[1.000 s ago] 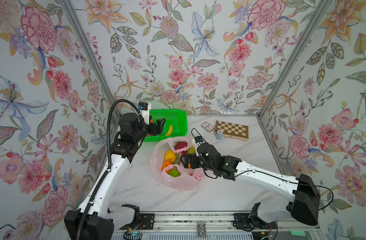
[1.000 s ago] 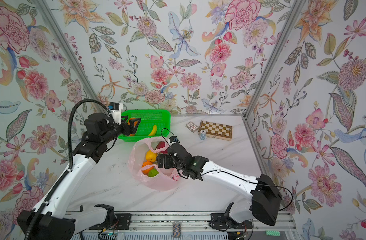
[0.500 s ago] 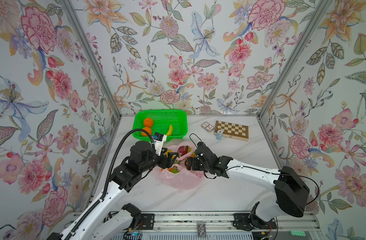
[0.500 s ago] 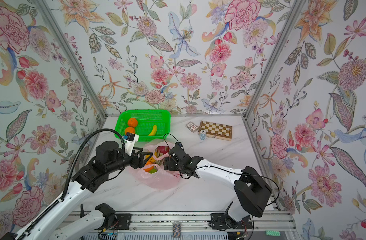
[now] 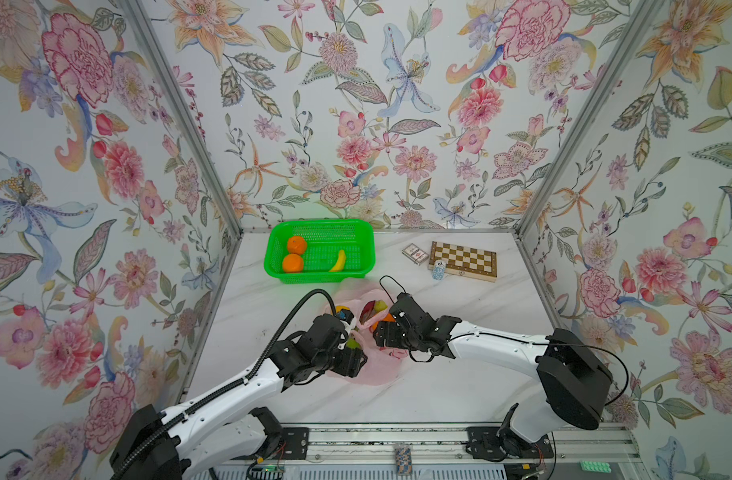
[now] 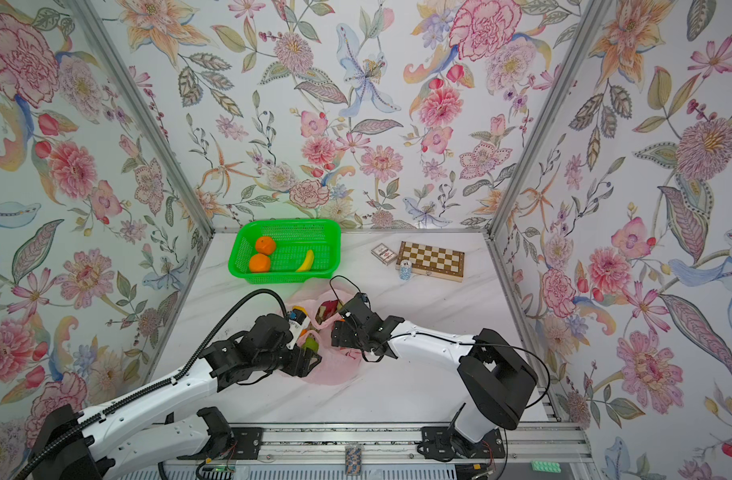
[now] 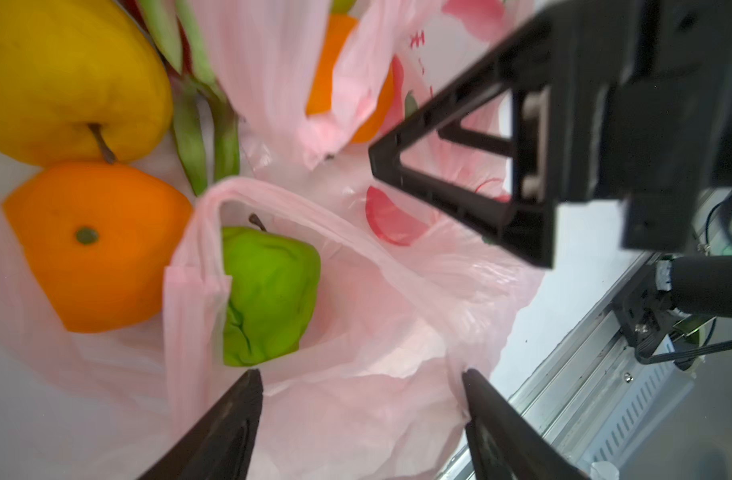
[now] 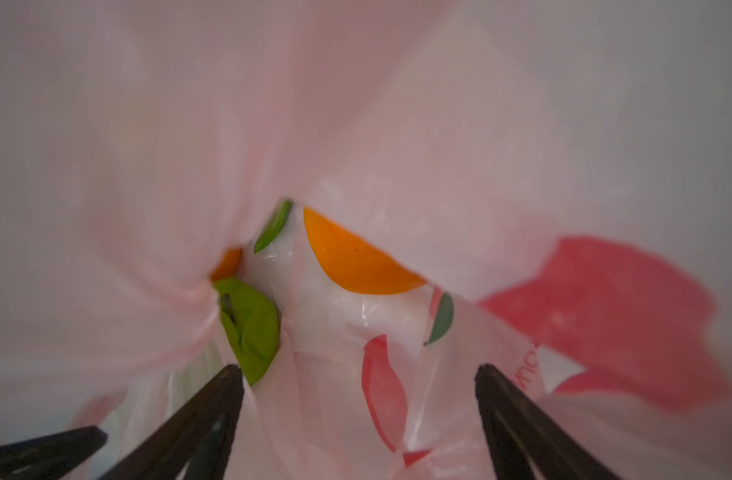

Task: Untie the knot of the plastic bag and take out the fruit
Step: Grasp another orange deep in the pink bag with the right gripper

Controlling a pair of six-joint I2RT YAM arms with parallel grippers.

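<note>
The plastic bag [image 5: 382, 366] lies mid-tabletop, just in front of the basket [image 5: 273, 254], with its mouth gaping. Both arms hide most of it in both top views. Inside are a green fruit [image 7: 268, 291] behind a loose handle loop [image 7: 248, 193], an orange [image 7: 98, 245], a yellow fruit [image 7: 65, 75] and another orange [image 7: 335, 79] half under film. The left gripper [image 7: 360, 374] hangs wide open above the film, holding nothing. The right gripper [image 8: 358, 372] is also spread and empty, with blurred film filling its view.
</note>
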